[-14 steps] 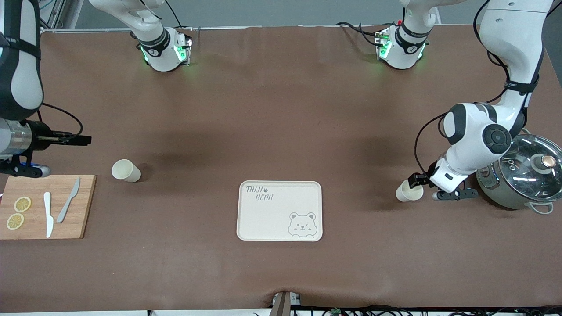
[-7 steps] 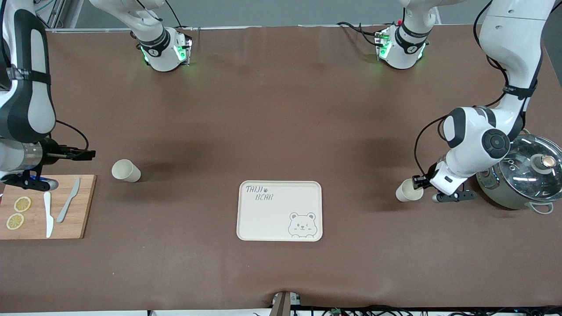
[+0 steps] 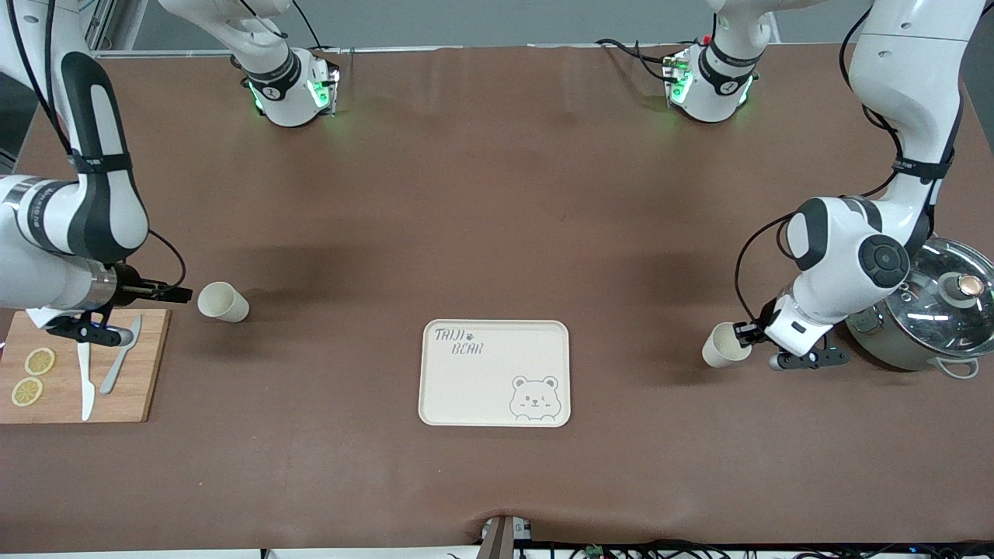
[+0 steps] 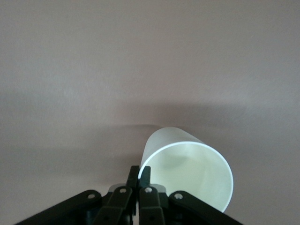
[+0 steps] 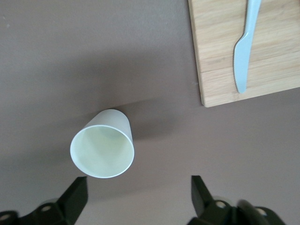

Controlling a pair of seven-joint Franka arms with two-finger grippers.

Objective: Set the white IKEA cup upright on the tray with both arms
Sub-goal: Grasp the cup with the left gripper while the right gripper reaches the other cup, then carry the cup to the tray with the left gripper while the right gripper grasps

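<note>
Right gripper [image 3: 180, 294] has closed in beside the upright cup [image 3: 223, 302], fingers apart. Left gripper [image 3: 747, 335], clamped on the second cup's [image 3: 721, 346] rim, holds it tilted, toward the left arm's end from the tray [image 3: 495, 373].

The brown desk [image 3: 497, 233] carries a cream tray [image 3: 495, 373] near its middle, a wooden cutting board [image 3: 81, 365] at the right arm's end with a white cup [image 3: 223, 302] beside it, and a lidded pot [image 3: 924, 314] at the left arm's end.
</note>
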